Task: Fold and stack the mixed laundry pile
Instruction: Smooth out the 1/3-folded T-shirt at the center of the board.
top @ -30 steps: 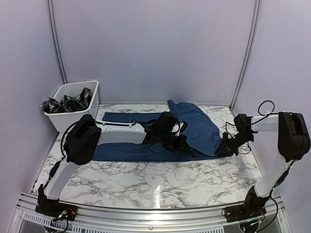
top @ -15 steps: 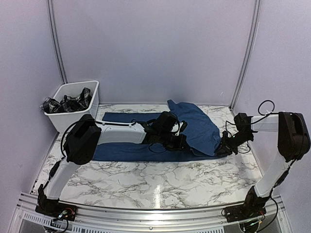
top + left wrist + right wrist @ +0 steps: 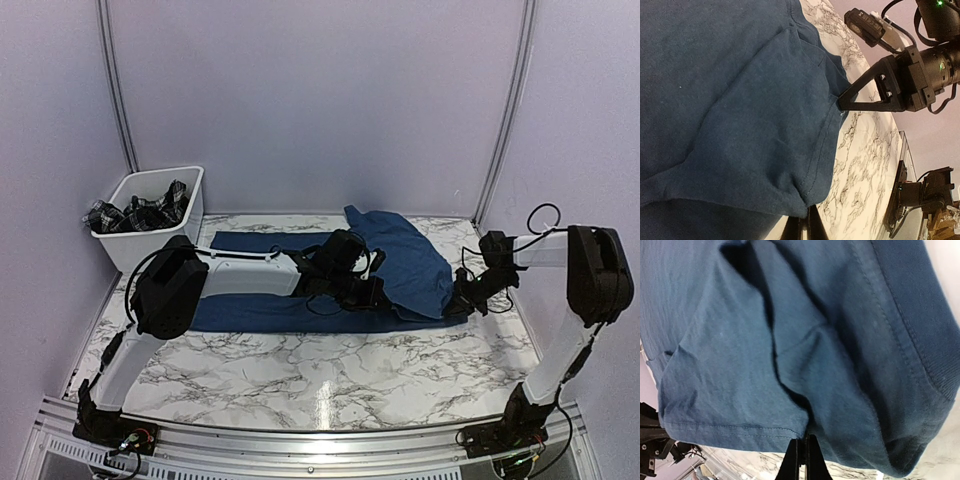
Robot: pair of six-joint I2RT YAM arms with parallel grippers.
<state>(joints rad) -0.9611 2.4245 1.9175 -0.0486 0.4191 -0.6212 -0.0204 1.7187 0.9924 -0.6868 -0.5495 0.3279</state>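
Observation:
The navy blue t-shirt (image 3: 410, 255) lies spread on the marble table, and its right part is folded over into a raised flap. My left gripper (image 3: 368, 295) is low at the shirt's near edge, shut on a corner of the hem (image 3: 807, 212). My right gripper (image 3: 456, 305) is at the flap's right near corner, shut on a fold of the same cloth (image 3: 804, 440). Its black finger (image 3: 860, 90) also shows in the left wrist view, touching the shirt's edge. The black-and-white plaid garment (image 3: 140, 212) is bunched in the white bin.
The white plastic bin (image 3: 138, 248) stands at the table's far left corner. Bare marble table (image 3: 330, 370) stretches in front of the shirt to the near rail. Purple walls close in the back and both sides.
My right gripper and forearm have shifted slightly left toward the shirt, and the gripper has now shut on the cloth. The left arm and the shirt look unchanged.

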